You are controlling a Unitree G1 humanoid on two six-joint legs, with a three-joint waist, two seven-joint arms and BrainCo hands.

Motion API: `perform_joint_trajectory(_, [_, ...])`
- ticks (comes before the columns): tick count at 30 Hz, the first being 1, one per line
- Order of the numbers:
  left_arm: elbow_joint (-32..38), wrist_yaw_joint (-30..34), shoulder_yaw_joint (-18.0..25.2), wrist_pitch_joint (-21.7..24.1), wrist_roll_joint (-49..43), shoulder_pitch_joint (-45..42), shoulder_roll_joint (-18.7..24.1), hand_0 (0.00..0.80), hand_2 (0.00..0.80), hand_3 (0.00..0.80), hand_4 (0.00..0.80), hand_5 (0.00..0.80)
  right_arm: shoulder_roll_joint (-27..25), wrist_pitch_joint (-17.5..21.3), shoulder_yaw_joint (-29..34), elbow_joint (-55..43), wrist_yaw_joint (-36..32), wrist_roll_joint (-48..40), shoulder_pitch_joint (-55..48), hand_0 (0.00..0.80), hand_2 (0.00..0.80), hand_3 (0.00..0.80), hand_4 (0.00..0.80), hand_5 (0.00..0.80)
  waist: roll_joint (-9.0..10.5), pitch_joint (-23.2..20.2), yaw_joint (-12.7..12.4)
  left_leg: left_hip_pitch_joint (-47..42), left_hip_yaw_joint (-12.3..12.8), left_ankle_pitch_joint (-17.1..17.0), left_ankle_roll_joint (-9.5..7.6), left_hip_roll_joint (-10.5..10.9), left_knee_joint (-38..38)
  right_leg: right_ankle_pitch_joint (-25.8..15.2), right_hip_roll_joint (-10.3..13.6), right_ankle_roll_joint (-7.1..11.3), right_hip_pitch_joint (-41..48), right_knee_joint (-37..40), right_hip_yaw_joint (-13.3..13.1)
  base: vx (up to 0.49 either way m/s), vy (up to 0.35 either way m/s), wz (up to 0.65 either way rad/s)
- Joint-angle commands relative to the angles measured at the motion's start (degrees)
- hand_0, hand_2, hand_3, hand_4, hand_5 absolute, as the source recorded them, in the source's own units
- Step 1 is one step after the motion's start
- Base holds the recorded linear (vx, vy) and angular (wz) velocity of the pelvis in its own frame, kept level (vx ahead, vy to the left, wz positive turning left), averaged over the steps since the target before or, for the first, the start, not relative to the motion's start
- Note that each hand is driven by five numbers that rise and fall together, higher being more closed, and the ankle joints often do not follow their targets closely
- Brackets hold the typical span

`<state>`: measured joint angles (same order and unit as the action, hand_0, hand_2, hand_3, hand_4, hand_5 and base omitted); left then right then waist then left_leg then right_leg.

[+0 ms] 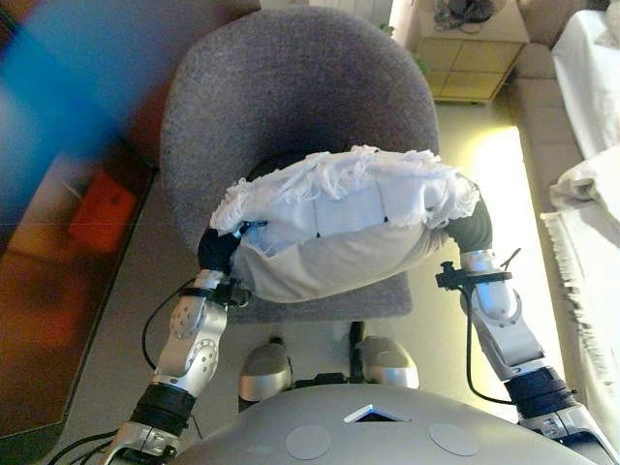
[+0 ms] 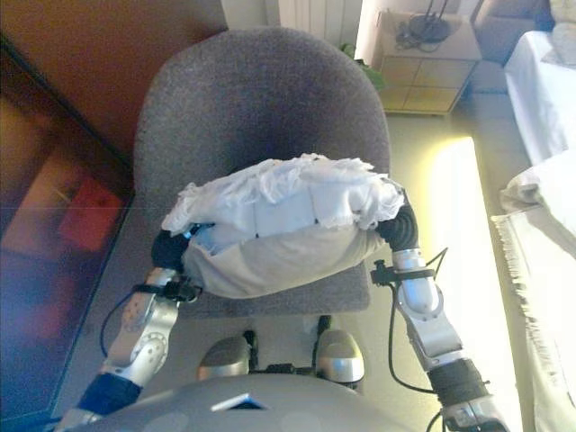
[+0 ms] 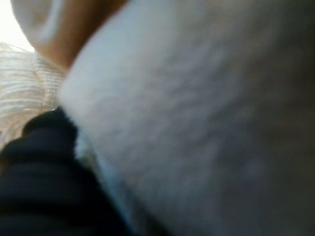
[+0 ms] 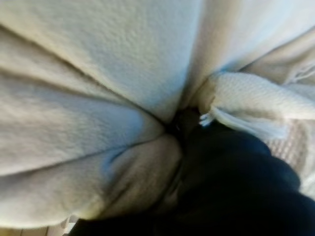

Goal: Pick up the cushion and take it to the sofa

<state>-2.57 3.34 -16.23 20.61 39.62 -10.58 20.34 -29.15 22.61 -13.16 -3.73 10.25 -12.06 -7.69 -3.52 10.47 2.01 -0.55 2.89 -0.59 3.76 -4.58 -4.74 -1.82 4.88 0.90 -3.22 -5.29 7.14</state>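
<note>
So the left hand (image 1: 221, 254) presses into the cushion's (image 1: 339, 232) 9 o'clock end, fingers buried, so I can't tell its grip. That cushion's a plump oblong, frilly white lace on top, smooth beige cloth underneath, held over the round, fuzzy grey chair (image 1: 291, 97). Right hand (image 1: 472, 231) at 3 o'clock, fingers hidden too.

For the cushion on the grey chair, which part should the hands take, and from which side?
Judging by its shape, the two short ends, one hand from each side. The cushion is wide, soft and bulging, too bulky for one hand; the left hand and right hand already press in at opposite ends over the chair.
</note>
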Motion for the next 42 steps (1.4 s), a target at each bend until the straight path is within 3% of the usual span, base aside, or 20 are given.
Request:
perform_joint_trajectory(1, [5.19, 2.22, 0.8, 4.96, 1.83, 5.56, -1.25, 0.8, 0.8, 0.8, 0.8, 0.8, 3.49, 3.48, -2.91, -4.74, -0.63, 1.12, 4.0, 0.8, 0.8, 0.8, 0.8, 0.8, 4.84, -0.64, -2.3, 0.95, -0.09, 1.42, 0.78, 1.47, 1.06, 2.31, 3.11, 4.66, 8.51, 5.95, -0.32, 0.205, 0.091, 0.07])
perform_joint_trajectory(7, [4.78, 0.78, -0.33, 5.0, 0.83, 5.31, 0.16, 0.8, 0.8, 0.8, 0.8, 0.8, 3.42, 3.67, -1.93, -5.23, -2.84, -0.09, 1.05, 0.8, 0.8, 0.8, 0.8, 0.8, 4.93, -1.16, -1.75, -1.2, -0.12, 1.84, -0.18, 1.6, 5.08, 2.45, 2.65, 5.04, 7.3, 6.01, 0.0, 0.104, 0.009, -0.02])
perform_joint_trajectory(13, [1.45, -0.31, -2.63, 7.16, -0.93, 12.7, -0.06, 0.8, 0.8, 0.8, 0.8, 0.8, 5.33, 5.03, -4.96, -1.24, 3.46, 3.86, 9.5, 0.8, 0.8, 0.8, 0.8, 0.8, 5.04, 3.43, -2.68, 3.1, -0.46, 0.63, -0.89, 2.11, 6.68, 1.27, 2.7, 5.31, 2.24, 6.4, -0.66, -0.173, -0.006, -0.02])
perform_joint_trajectory(24, [-5.25, -8.15, -5.84, 12.4, -6.95, 28.32, -2.91, 0.8, 0.8, 0.8, 0.8, 0.8, 5.93, 6.52, -7.3, 5.36, 10.1, 7.67, 23.78, 0.8, 0.8, 0.8, 0.8, 0.8, 4.13, 11.38, -1.88, 9.0, -0.02, -0.49, -1.25, 2.94, 7.2, -0.1, 3.15, 5.97, -4.51, 6.16, -2.31, -0.106, 0.007, -0.04])
perform_joint_trajectory(30, [-13.21, -12.37, -5.95, 14.04, -9.75, 39.13, -5.76, 0.8, 0.8, 0.8, 0.8, 0.8, 7.51, 3.59, -8.19, 12.19, 11.8, 7.77, 35.22, 0.8, 0.8, 0.8, 0.8, 0.8, 3.58, 15.51, -1.04, 12.25, 0.38, -1.26, -0.86, 3.16, 7.12, -0.68, 3.29, 6.1, -8.12, 5.8, -3.27, -0.066, 0.036, -0.08])
perform_joint_trajectory(35, [-22.54, -15.54, -5.61, 13.46, -10.13, 48.21, -7.43, 0.8, 0.8, 0.8, 0.8, 0.8, 8.41, -1.34, -9.65, 19.84, 12.54, 6.76, 44.05, 0.8, 0.8, 0.8, 0.8, 0.8, 3.81, 19.08, -0.32, 16.89, 0.62, -1.38, -0.12, 3.45, 3.84, -1.88, 4.06, 6.16, -12.97, 3.97, -3.13, -0.058, 0.029, -0.03])
perform_joint_trajectory(42, [-35.62, -17.92, -5.22, 10.11, -4.49, 57.79, -9.36, 0.8, 0.8, 0.8, 0.8, 0.8, 8.15, -4.89, -12.02, 32.14, 12.61, 1.17, 54.5, 0.8, 0.8, 0.8, 0.8, 0.8, 3.9, 19.32, 0.23, 22.57, 1.2, -3.12, 0.33, 3.72, 4.62, -3.63, 4.35, 6.79, -20.63, 2.7, -3.09, -0.009, 0.013, 0.01])
